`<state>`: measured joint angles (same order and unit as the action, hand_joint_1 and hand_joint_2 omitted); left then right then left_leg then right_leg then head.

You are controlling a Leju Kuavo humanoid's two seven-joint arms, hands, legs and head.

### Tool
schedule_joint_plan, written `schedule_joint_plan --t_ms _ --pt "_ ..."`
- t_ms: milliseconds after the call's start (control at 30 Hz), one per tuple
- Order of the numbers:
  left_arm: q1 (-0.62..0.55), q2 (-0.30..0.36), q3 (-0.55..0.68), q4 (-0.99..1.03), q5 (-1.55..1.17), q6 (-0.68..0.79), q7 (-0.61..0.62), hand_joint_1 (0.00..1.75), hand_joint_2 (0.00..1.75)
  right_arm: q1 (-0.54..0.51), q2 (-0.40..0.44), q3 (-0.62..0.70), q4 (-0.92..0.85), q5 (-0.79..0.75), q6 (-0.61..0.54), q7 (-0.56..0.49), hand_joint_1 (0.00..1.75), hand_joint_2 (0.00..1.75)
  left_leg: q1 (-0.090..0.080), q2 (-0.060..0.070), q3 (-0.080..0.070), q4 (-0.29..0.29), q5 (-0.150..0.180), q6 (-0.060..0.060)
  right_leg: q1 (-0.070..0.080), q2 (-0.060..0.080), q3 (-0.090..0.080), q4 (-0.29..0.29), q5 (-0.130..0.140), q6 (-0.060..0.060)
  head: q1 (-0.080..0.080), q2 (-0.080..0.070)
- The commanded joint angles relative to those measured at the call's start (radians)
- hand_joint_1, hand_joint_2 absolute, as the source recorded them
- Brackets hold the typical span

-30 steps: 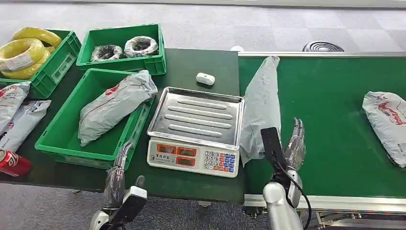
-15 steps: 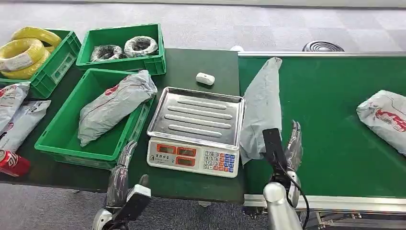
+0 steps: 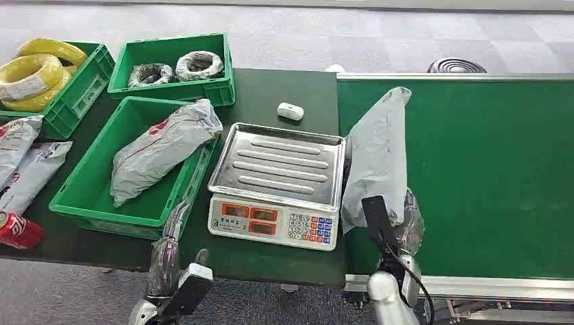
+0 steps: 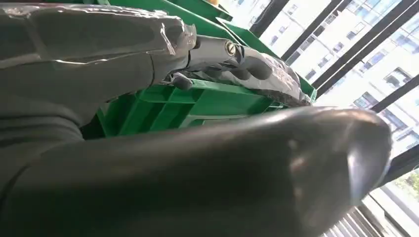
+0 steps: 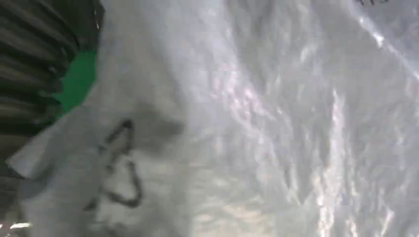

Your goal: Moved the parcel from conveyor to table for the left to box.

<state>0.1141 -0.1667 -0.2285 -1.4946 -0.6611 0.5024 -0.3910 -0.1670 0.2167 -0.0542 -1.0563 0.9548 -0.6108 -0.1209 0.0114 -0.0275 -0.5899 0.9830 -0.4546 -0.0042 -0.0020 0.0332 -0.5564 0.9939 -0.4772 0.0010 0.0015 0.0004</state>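
- Now the grey parcel lies lengthwise on the green conveyor, along its edge just beside the scale, its far end rising toward the belt's back rail.
- At the parcel's near end sits the right hand, against the bag's lower corner; in the right wrist view the crinkled grey plastic is pressed close to the camera, but whether the fingers are clamped on it I cannot tell.
- Lower left, the left hand hovers at the near edge of the tabletop, just in front of the green crate; its fingers are stretched out and apart, holding nothing.
- Inside that crate rests another grey parcel, lying aslant.
- Behind it stands a second crate holding dark wire coils, and to the left a third crate with yellow coils.
- Between the scale and the far crate lies a small white device.
- Two more grey bags and a red can lie at the left edge of the tabletop.
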Motion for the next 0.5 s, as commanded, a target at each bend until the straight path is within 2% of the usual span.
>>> schedule_joint_plan --t_ms 33,167,333,500 --pt "-0.007 0.026 -0.020 0.045 0.018 0.010 -0.005 0.00 0.00 0.033 -0.014 0.023 -0.052 -0.017 -0.006 -0.009 1.34 1.75 -0.001 0.001 0.002 -0.001 0.000 0.000 0.000 -0.003 0.002 -0.001 0.000 0.000 0.000 0.000" --pt "-0.006 0.028 -0.023 0.047 0.020 0.011 -0.008 0.00 0.00 0.042 -0.014 0.024 -0.067 -0.019 -0.008 -0.012 1.40 1.75 -0.001 0.001 0.002 -0.001 0.000 0.000 0.000 -0.002 0.002 -0.001 0.000 0.000 0.000 0.000" --pt "-0.001 0.029 -0.025 0.046 0.021 0.013 -0.008 0.00 0.00 0.054 -0.015 0.027 -0.086 -0.019 -0.006 -0.013 1.55 1.75 -0.001 0.002 0.002 -0.001 0.000 0.000 0.000 -0.002 0.002 -0.001 -0.001 0.000 0.000 0.000" --pt "0.004 0.029 -0.026 0.047 0.021 0.014 -0.008 0.00 0.00 0.057 -0.015 0.027 -0.086 -0.018 -0.007 -0.014 1.52 1.75 -0.001 0.002 0.003 -0.002 0.000 0.000 0.000 -0.003 0.003 -0.002 0.000 0.000 0.000 0.000"
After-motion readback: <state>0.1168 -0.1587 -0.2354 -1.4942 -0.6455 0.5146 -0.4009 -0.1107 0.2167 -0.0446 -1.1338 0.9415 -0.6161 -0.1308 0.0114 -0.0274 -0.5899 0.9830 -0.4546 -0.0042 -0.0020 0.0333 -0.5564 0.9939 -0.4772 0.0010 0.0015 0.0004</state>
